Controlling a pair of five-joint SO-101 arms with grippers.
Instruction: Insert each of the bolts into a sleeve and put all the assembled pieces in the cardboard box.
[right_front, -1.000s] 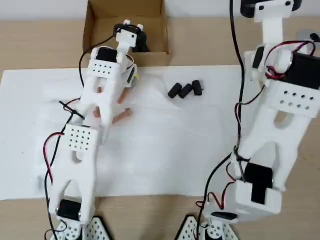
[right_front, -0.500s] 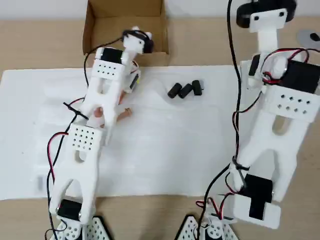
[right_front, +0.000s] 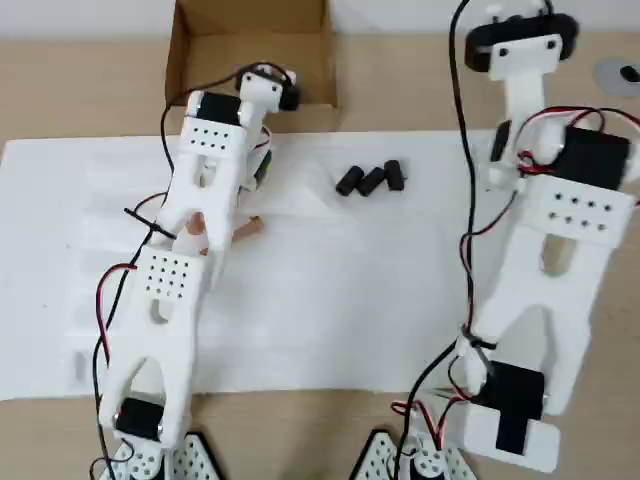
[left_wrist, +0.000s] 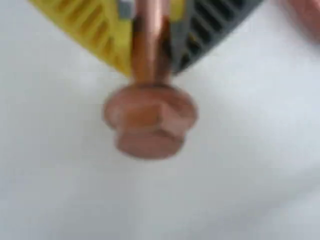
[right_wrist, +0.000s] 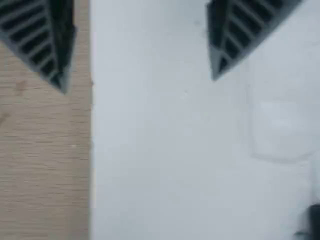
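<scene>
Since the earlier frames the white left arm (right_front: 165, 290) has pulled its top end back from over the box to the box's front wall. The white right arm (right_front: 560, 240) has slid toward the bottom of the frame, so its black-capped top end now sits fully inside the upper right. The sleeves lie where they were.

Nearest in the high view, both arm bases stand at the bottom edge on the light wooden bench (right_front: 400, 80). The left arm slants up across the left half of the large white sheet (right_front: 330, 300) that covers the middle of the frame. Left of centre, the end of a loose copper bolt (right_front: 248, 229) pokes out from under that arm, lying on the sheet.

In the left wrist view the left fingers (left_wrist: 95, 35), one yellow and one black, are clenched on the shank of a copper hex-head flange bolt (left_wrist: 150, 122). Its head hangs free over the sheet. In the right wrist view the right fingers (right_wrist: 40, 30), both dark and ribbed, are released and spread wide, over the line where the sheet's edge meets the bench.

Farther up, in the upper middle of the frame, three short black cylindrical sleeves (right_front: 370, 180) lie in a row on the sheet, touching one another. Beyond them, at the upper left, the open brown cardboard box (right_front: 180, 60) stands on the bench against the sheet's far edge.
</scene>
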